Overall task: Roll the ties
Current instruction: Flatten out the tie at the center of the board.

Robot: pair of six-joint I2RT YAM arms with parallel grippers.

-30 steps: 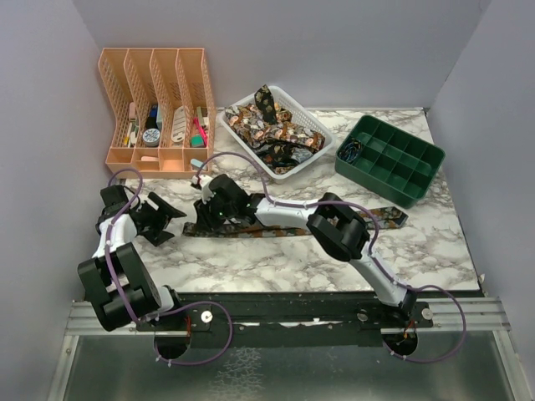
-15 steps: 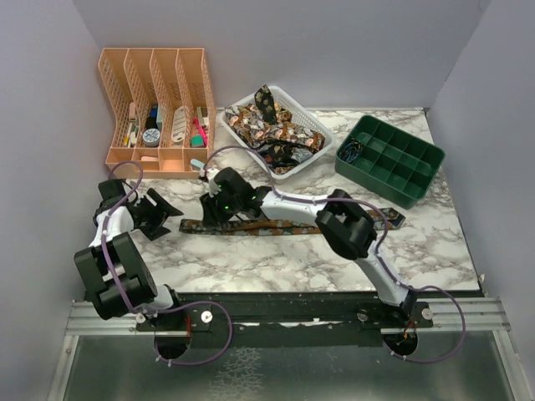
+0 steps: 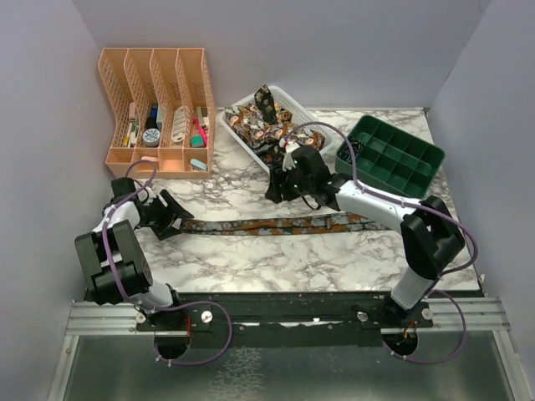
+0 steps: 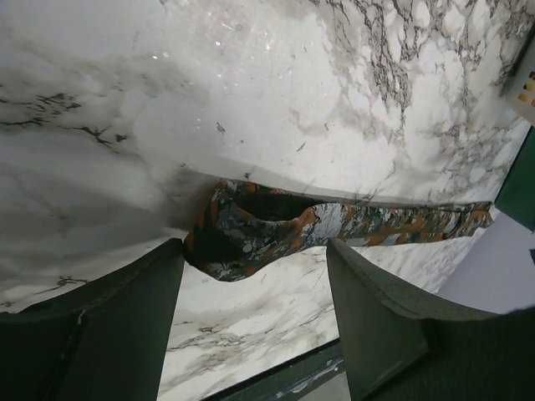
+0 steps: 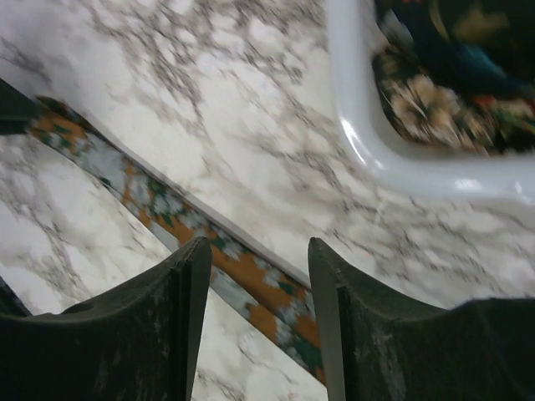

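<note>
One patterned tie point(image 3: 284, 224) lies flat and stretched out across the marble table, running left to right. Its left end point(image 4: 247, 234) is slightly folded and sits just beyond the tips of my open left gripper point(image 4: 255, 251), untouched by either finger. In the top view the left gripper point(image 3: 170, 214) is at that end. My right gripper point(image 3: 278, 189) hovers open over the tie's middle stretch point(image 5: 167, 209), close to the basket, with nothing between its fingers point(image 5: 180, 292). More ties point(image 3: 266, 127) are heaped in the white basket point(image 3: 311, 125).
An orange file organizer point(image 3: 155, 100) with small items stands at the back left. A green compartment tray point(image 3: 391, 159) sits at the back right. The basket's white rim point(image 5: 368, 159) is just ahead of the right gripper.
The right gripper has left the tie's left part, opened wider and swung right and back toward the basket. The tie now lies flat. The left gripper edged toward the tie's end.
</note>
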